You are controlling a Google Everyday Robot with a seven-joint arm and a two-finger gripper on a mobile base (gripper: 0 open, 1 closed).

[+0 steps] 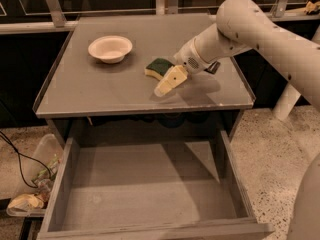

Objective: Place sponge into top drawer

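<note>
Camera view: hand point(169, 80) sits low over the surface point(100, 89), right of centre, its cream tip angled down & to the left, at or just above the top. Can't tell how far open it is, nor whether it has hold of anything; only one pale wedge shows from this side. The sponge point(159, 65) lies on the surface right at the hand's far-left side, touching or partly tucked behind it. Its dark green face is up, w/ a yellow foam edge showing on the left. Can't tell if it's gripped or just resting there.

The pale arm point(250, 24) runs from the hand up & to the right, out of frame.

A white bowl point(110, 48) stands upright on the far-left part of the surface, well apart from the sponge.

Below the near edge, the top drawer point(145, 194) is pulled out toward the camera, w/ a grey flat bottom & low side walls.

On the floor at left: a clear bin point(30, 194) w/ bits of litter & a black cable point(15, 154). At right, speckled floor point(270, 154) & a white post point(287, 101).
</note>
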